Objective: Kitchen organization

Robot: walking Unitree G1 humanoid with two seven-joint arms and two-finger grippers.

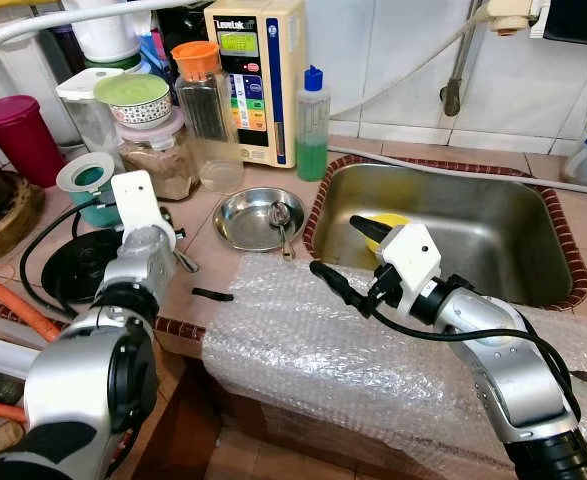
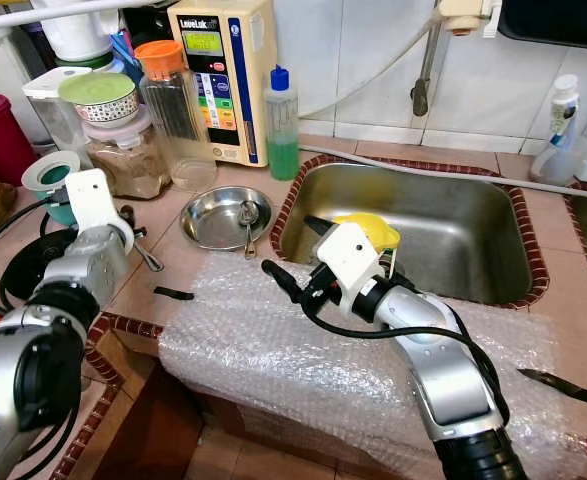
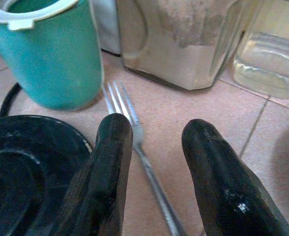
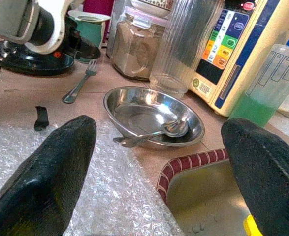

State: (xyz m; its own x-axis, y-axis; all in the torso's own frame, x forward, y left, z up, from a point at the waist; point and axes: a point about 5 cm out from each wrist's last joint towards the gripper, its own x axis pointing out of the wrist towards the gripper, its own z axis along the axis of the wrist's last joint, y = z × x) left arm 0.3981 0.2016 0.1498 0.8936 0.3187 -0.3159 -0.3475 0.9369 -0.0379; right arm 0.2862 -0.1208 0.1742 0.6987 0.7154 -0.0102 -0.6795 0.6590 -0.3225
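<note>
on tiled counter: left gripper [image 3: 151, 147] open astride fork [image 3: 134, 147]; right gripper [image 4: 159, 162] open; pads may skid off thin handle.

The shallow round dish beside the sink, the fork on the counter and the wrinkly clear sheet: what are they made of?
The shallow round dish looks like polished stainless steel: silvery, with mirror-like reflections. The fork between the open left gripper fingers seems the same kind of metal, grey and shiny. The wrinkly clear sheet is probably plastic bubble wrap: translucent and covered in small bubbles.
</note>
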